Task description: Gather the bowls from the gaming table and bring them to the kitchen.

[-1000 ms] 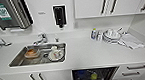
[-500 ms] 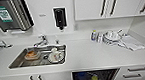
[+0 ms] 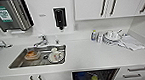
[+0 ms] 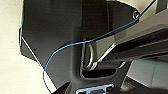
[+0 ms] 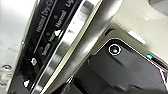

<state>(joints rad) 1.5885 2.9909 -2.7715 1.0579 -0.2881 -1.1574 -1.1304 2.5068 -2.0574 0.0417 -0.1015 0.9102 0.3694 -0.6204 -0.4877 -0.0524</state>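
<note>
I am facing the kitchen: a white counter with a steel sink set into it, white cabinets above, a black soap dispenser and a steel paper-towel dispenser on the wall. A pale bowl with something orange in it lies in the sink's left half. Beside it sits a pale round dish with something white on it. The left wrist view looks at my own dark plate and a blue cable. The right wrist view is close to a dishwasher control panel.
A faucet stands behind the sink. At the back right of the counter are stacked white dishes, a small bottle and a folded cloth. Below the counter a dishwasher stands open, with drawers beside it.
</note>
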